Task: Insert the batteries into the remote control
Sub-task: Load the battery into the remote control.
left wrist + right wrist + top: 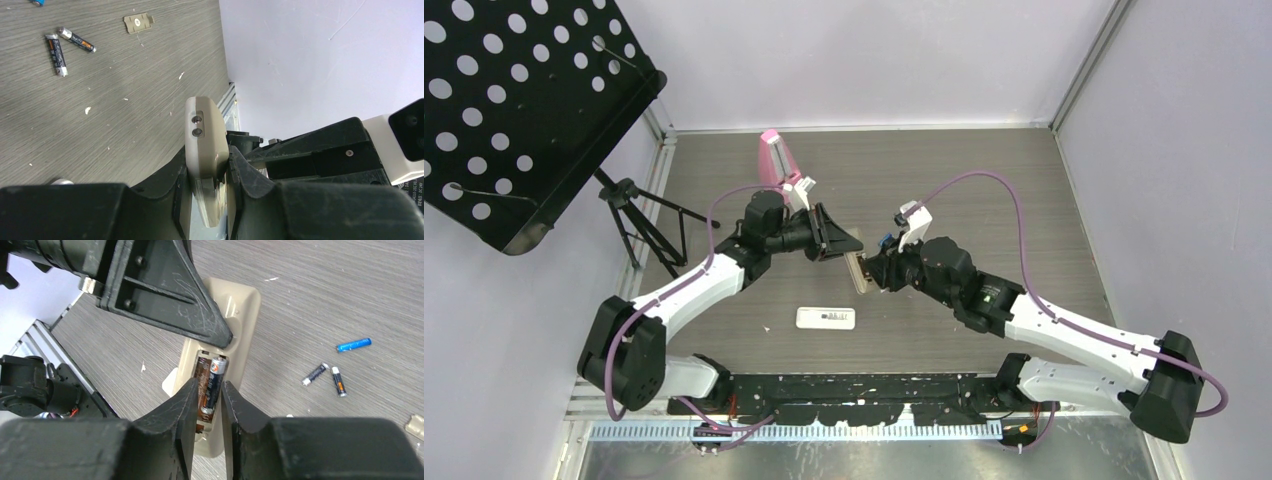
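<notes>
Grey wood-grain table: left gripper clamps the remote aloft, right gripper opens at one battery lying in its open bay. Blue battery and two dark batteries wait beyond the right fingers.

Looking down on a grey wood-grain table, sitting between pale lilac walls and metal frame rails. Seeing a black perforated tray tilting in over the left side, riding on a black tripod at the table's left edge. Spotting a pink and white object standing near the far edge, and small white specks lying scattered on the tabletop.
</notes>
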`<act>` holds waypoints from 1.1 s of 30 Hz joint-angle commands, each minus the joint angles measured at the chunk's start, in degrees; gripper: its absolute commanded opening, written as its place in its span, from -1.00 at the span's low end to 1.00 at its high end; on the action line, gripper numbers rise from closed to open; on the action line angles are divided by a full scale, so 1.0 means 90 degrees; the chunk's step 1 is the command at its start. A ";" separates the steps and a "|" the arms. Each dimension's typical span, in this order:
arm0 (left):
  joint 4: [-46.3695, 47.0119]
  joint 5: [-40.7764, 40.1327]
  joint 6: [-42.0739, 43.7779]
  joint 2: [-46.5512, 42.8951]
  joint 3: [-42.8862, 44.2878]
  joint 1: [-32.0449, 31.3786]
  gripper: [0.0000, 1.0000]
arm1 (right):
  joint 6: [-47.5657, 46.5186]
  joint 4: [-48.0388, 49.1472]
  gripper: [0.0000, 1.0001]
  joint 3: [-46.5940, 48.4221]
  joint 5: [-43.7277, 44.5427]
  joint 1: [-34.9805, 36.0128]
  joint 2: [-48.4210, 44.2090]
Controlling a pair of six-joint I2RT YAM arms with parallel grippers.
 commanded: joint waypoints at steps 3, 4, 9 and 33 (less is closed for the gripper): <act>0.0000 0.0122 0.0056 -0.0029 0.0321 0.0038 -1.00 | 0.0208 -0.0515 -0.30 0.0469 0.0157 0.0007 -0.0216; -0.0018 0.0114 0.0080 -0.0032 0.0321 0.0038 -1.00 | 0.0236 -0.0555 -0.26 0.0498 0.0161 0.0009 -0.0235; -0.0115 0.0041 0.0223 -0.0024 0.0330 0.0038 -1.00 | 0.0532 -0.0774 -0.05 0.0673 0.0179 0.0007 -0.0441; 0.0688 -0.1040 -0.0237 -0.0086 0.0275 0.0038 -1.00 | 0.9265 -0.1563 0.79 0.0185 0.1647 0.0007 -0.0745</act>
